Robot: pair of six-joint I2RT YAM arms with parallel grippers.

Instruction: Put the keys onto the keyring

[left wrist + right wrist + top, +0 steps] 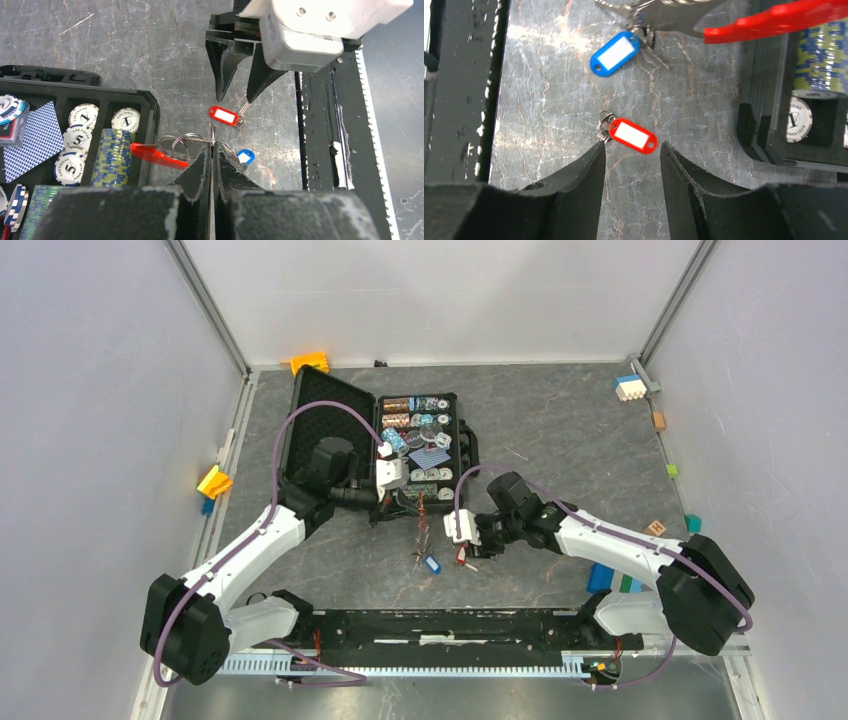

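In the left wrist view my left gripper (212, 146) is shut on the thin wire of the keyring (177, 145), whose long red tag (157, 154) sticks out to the left beside the case. The blue-headed key (245, 156) lies just right of the left fingers and meets a loop of the ring in the picture; whether it is threaded I cannot tell. The red-headed key (633, 135) lies flat on the table just ahead of my right gripper (631, 147). That gripper is open and holds nothing, and its left fingertip (599, 147) sits beside the key's metal end. From above, the two grippers face each other at mid-table (462, 555).
An open black case (300, 420) with poker chips and playing cards stands behind the left gripper. Its front wall (756, 125) is behind and to the left of the right fingers. A black rail (450, 625) runs along the near edge. Coloured blocks (630, 388) lie at the table's borders.
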